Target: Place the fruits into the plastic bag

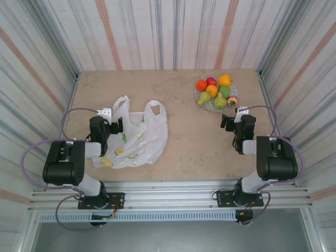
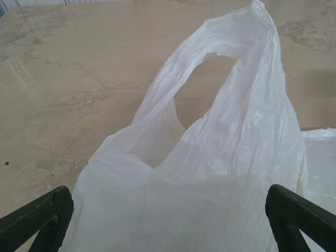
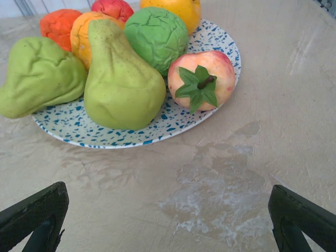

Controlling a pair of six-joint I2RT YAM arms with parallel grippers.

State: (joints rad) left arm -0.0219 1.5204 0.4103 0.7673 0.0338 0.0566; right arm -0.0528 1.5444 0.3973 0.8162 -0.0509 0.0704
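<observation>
**Ana:** Across the tabletop (image 1: 199, 142), what looks like the biggest risk?

**Ben:** The gap. The plastic bag (image 1: 137, 137) lies slack on the left side, well apart from the fruits (image 1: 215, 90) heaped at the far right. Every fruit has to cross that stretch, and a glossy one could slip out on the way.

**Ana:** And the bag itself?

**Ben:** Its mouth looks collapsed, with one handle loop (image 2: 210, 79) standing up. The left fingers (image 2: 37, 218) are spread wide on either side of the thin film and hold nothing. If they pinch both layers together, the bag shuts instead of opening. A tug could also drag so light a bag along the tabletop.

**Ana:** The plate (image 3: 79, 128)?

**Ben:** The right fingers (image 3: 37, 215) are also wide and empty, near its front rim. A nudge against that rim could slide the plate and set the heap rolling.

**Ana:** Which fruits worry him most?

**Ben:** They all touch. The large green pear (image 3: 123, 79) rests against its neighbours, so lifting it may disturb them. The small red-pink piece (image 3: 202, 79) sits close to the rim and seems likeliest to tumble off.
</observation>
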